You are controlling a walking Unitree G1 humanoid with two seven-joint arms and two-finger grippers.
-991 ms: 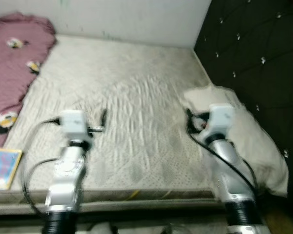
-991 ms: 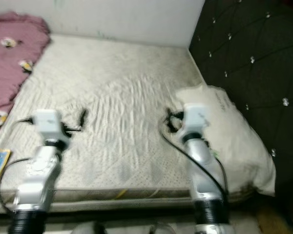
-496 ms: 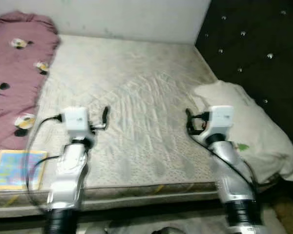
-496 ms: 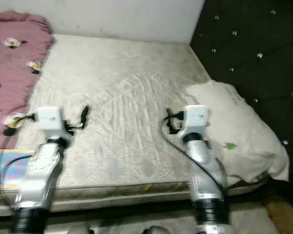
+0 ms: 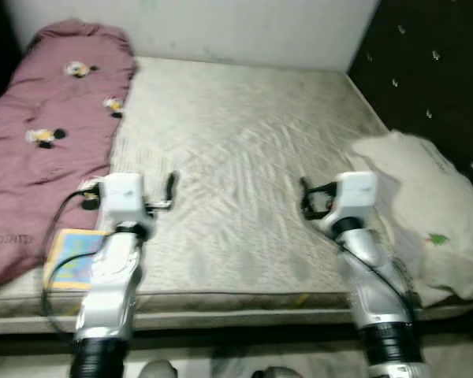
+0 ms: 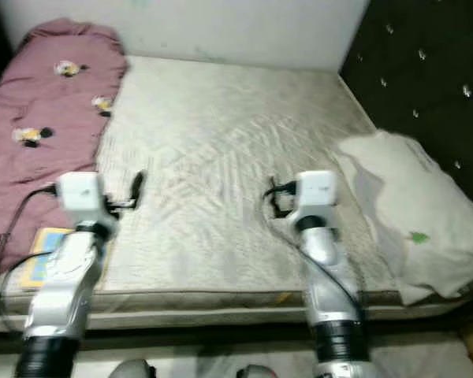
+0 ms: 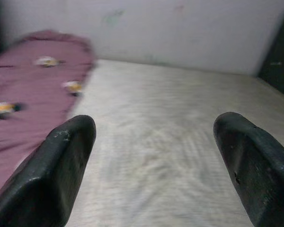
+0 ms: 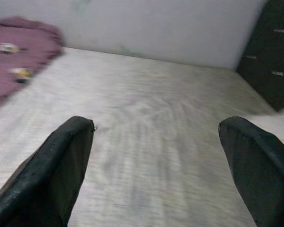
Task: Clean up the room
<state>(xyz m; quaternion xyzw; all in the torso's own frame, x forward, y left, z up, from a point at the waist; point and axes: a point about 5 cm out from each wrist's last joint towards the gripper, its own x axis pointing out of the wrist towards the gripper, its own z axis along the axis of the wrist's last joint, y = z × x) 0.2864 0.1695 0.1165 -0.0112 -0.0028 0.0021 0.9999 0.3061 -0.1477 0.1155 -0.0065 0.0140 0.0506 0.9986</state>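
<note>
A pink blanket (image 5: 55, 134) with small cartoon character prints lies crumpled along the left side of the bare grey mattress (image 5: 236, 134). A colourful book (image 5: 71, 266) rests at the mattress's front left corner, partly behind my left arm. A white pillow (image 5: 433, 213) lies on the right side against the headboard. My left gripper (image 5: 168, 191) hovers over the front left of the mattress, open with nothing between its fingers (image 7: 61, 165). My right gripper (image 5: 308, 201) hovers over the front right, just left of the pillow, also open and holding nothing (image 8: 157, 124).
A black tufted headboard (image 5: 433, 71) stands along the right side. A white wall (image 5: 221, 27) closes off the far end. The mattress's front edge (image 5: 221, 303) runs across just below my arms, with dark floor beneath it.
The whole picture has shifted right, so the camera has turned left: more of the pink blanket and the book shows, less of the headboard. Both arms have moved with the camera.
</note>
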